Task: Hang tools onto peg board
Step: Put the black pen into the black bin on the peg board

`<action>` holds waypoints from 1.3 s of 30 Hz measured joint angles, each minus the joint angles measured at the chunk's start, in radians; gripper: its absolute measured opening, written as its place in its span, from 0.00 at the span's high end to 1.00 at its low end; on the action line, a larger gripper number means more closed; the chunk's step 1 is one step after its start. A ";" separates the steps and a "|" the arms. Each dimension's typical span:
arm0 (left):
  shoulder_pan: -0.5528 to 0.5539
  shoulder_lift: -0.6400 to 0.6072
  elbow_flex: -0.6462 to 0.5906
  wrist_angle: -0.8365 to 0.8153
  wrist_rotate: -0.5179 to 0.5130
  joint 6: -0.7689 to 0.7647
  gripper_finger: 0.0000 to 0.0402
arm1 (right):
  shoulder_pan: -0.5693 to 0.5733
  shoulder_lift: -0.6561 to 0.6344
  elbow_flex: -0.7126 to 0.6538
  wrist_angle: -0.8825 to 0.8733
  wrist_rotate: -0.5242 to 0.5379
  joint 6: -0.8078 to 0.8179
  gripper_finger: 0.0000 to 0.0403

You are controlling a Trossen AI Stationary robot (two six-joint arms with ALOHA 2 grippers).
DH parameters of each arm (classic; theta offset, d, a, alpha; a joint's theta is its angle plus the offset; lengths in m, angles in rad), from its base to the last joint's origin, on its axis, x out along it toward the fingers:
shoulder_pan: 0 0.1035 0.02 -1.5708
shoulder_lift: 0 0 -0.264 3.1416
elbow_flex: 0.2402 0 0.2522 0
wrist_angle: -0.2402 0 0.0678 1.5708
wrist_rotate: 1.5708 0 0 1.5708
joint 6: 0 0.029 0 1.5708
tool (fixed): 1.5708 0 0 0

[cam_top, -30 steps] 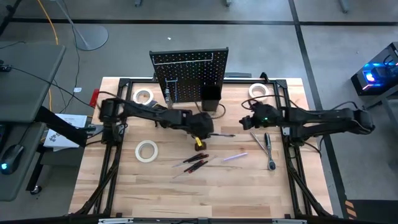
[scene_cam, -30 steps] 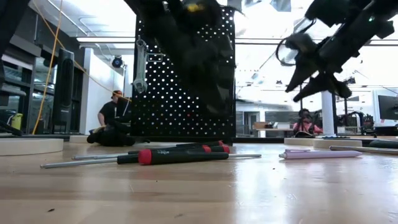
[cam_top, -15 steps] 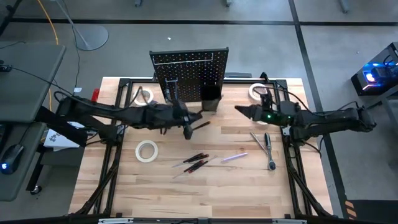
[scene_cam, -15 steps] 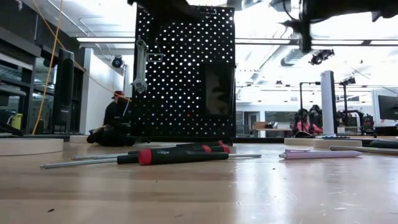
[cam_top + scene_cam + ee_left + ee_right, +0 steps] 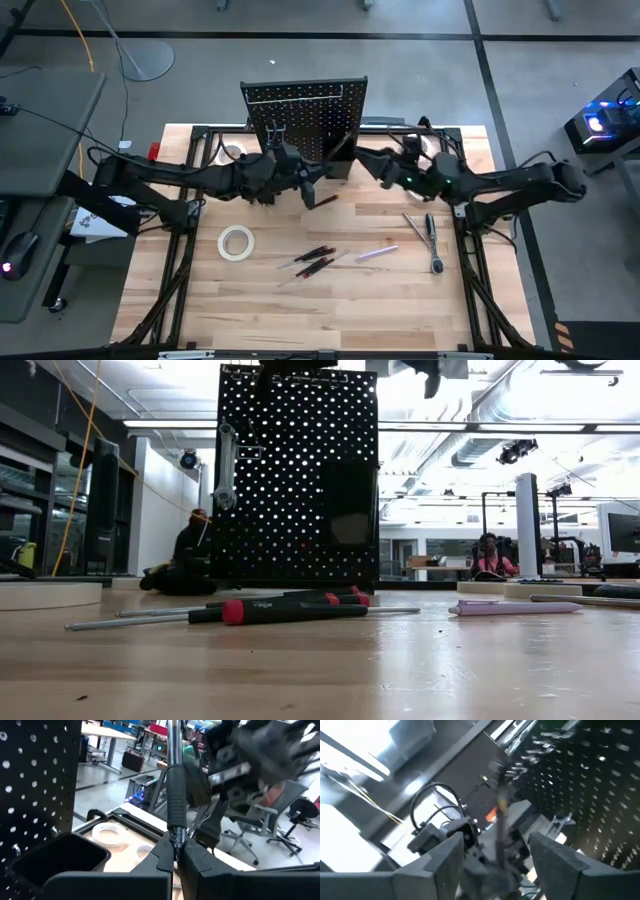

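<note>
- Left gripper (image 5: 175,851): fingers pressed together, pinching a dark pen (image 5: 176,795) at upper centre of the high view, before the peg board (image 5: 305,115).
- Right gripper (image 5: 362,160): fingers spread, empty, facing it beside the black bin (image 5: 338,160).
- Other tools (image 5: 315,260): lying on the table (image 5: 400,300), lower centre.

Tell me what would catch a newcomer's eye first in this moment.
Both arms meet in front of the peg board at the table's back edge. The left gripper is shut on a dark pen, raised beside the board's small black bin; the right gripper reaches toward it, fingers apart. On the table in front lie red-handled screwdrivers, a purple tool and a white tape roll.
</note>
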 joint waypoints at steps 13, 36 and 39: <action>-0.004 -0.001 0.000 0.037 0.001 -0.010 1.00 | -0.050 0.167 0.316 -0.350 -0.079 -0.059 0.44; -0.015 -0.002 0.000 0.045 -0.031 0.001 1.00 | -0.053 0.176 0.329 -0.319 -0.079 -0.006 0.96; -0.015 -0.002 0.000 0.034 -0.031 0.002 1.00 | -0.053 0.174 0.328 -0.318 -0.084 -0.008 0.97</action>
